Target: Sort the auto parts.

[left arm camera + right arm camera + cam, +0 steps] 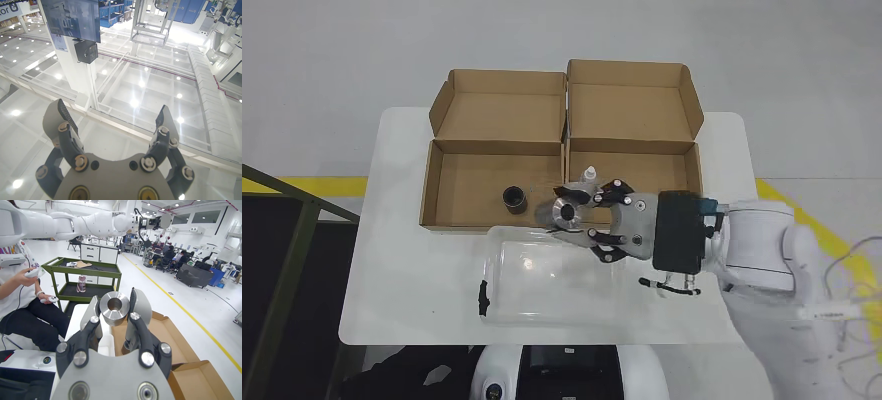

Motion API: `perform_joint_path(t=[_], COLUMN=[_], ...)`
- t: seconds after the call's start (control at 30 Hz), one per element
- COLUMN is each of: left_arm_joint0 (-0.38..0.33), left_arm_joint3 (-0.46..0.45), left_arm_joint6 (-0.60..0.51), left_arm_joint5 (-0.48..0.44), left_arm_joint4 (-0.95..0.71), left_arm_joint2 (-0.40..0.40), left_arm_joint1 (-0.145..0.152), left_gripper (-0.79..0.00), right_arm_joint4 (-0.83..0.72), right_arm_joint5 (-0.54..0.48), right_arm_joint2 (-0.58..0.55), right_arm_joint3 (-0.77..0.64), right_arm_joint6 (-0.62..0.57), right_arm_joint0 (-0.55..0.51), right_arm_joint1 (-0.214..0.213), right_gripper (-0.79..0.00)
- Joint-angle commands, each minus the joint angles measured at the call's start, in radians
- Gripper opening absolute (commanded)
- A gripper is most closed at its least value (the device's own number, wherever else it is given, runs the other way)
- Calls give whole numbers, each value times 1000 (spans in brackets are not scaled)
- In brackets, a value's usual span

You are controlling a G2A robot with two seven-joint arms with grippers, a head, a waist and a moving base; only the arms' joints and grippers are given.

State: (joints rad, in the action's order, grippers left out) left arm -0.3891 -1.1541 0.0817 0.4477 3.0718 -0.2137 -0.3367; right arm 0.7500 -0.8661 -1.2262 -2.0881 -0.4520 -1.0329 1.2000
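Nearest the overhead camera, the right end effector [572, 212] is clamped on one metal cylinder [567, 211], held over the seam where two boxes meet, near their front walls. The cylinder is short and stubby, and its bored end face is turned upward. Two boxes stand open side by side on the white bench [402, 250]. The left cardboard box [467, 190] holds one black ring [514, 198], and the right cardboard box [662, 175] holds one small pale part [589, 175]. One clear container [542, 285] lies on the bench just in front of the boxes, below the held cylinder.

From the left wrist, the left end effector [112, 111] points up at the ceiling [151, 75]. Its two fingers [51, 121] are spread wide apart with nothing between them.

From the right wrist, the right end effector [115, 303] grips the metal cylinder [114, 311] by its curved side wall, one finger [140, 306] on each side. The round face with its central bore is turned back toward the wrist camera. A cardboard box floor [166, 336] lies beneath; which of the two boxes it belongs to I cannot tell.
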Motion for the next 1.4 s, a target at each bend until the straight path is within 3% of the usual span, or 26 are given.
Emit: perform_joint_path(t=[0.0, 0.37, 0.93, 1.37], left_arm_joint0=[0, 0, 0, 0], left_arm_joint3=[0, 0, 0, 0], left_arm_joint6=[0, 0, 0, 0], left_arm_joint5=[0, 0, 0, 0], left_arm_joint4=[0, 0, 0, 0], left_arm_joint2=[0, 0, 0, 0], left_arm_joint1=[0, 0, 0, 0], left_gripper=[0, 0, 0, 0], right_arm_joint4=[17, 139, 282, 286], right_arm_joint5=[0, 20, 144, 216], right_arm_joint2=[28, 172, 327, 418], right_arm_joint3=[10, 121, 373, 603], right_arm_joint6=[-6, -49, -50, -32], right_arm_joint0=[6, 76, 211, 313], right_arm_joint1=[1, 10, 44, 84], right_gripper=[-785, -785, -785, -785])
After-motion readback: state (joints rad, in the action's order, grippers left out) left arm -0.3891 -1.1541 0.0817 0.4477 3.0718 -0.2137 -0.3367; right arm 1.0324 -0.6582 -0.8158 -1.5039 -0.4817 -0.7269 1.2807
